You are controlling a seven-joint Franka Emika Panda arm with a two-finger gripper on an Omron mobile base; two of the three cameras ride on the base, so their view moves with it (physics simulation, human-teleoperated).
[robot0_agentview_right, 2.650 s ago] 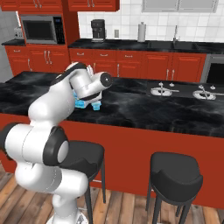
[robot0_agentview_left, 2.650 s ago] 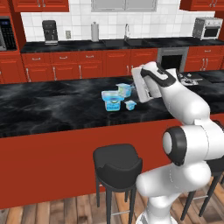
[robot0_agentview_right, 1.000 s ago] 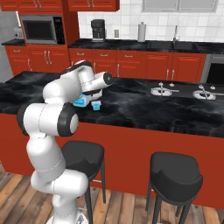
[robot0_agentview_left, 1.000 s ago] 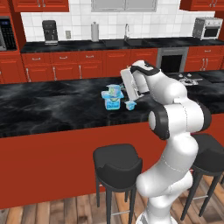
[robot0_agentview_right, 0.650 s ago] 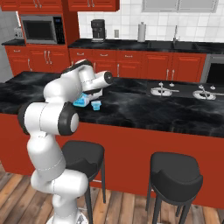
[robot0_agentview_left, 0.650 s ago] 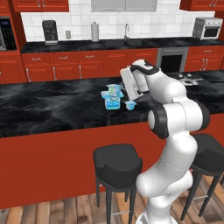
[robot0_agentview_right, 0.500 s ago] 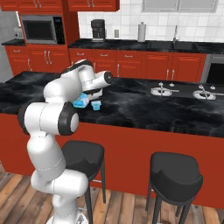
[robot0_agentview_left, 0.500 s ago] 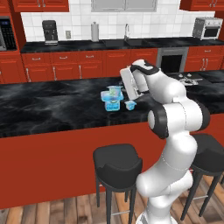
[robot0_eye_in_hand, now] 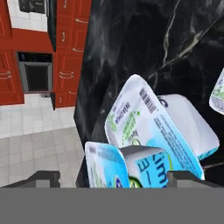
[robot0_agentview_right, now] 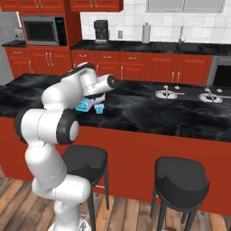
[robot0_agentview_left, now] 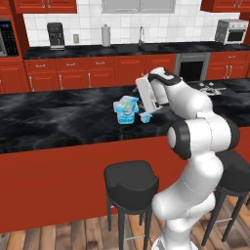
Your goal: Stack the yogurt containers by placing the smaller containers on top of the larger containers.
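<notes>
The wide light-blue tub (robot0_agentview_left: 125,117) stands on the black island counter, and its labelled side shows in the hand view (robot0_eye_in_hand: 144,118). The mid-sized teal cup (robot0_agentview_left: 128,103) rests on top of it, tilted; in the hand view this cup (robot0_eye_in_hand: 131,168) lies between my fingertips. My gripper (robot0_eye_in_hand: 113,179) is open, its tips wide on either side of the cup, and it reaches in from the right (robot0_agentview_left: 136,103). The tiny white cup (robot0_agentview_left: 145,117) stands on the counter just right of the tub, also at the hand view's right edge (robot0_eye_in_hand: 217,94) and in the right base view (robot0_agentview_right: 99,108).
The black island counter (robot0_agentview_left: 58,122) stretches to both sides, with a cooktop (robot0_agentview_right: 187,95) at its right. Two black stools (robot0_agentview_left: 131,180) stand in front of it. Red cabinets, a coffee maker (robot0_agentview_left: 55,35) and a sink line the back wall.
My gripper has gone from shut to open, letting go of the mid-sized cup on the wide tub. The arm has hardly moved.
</notes>
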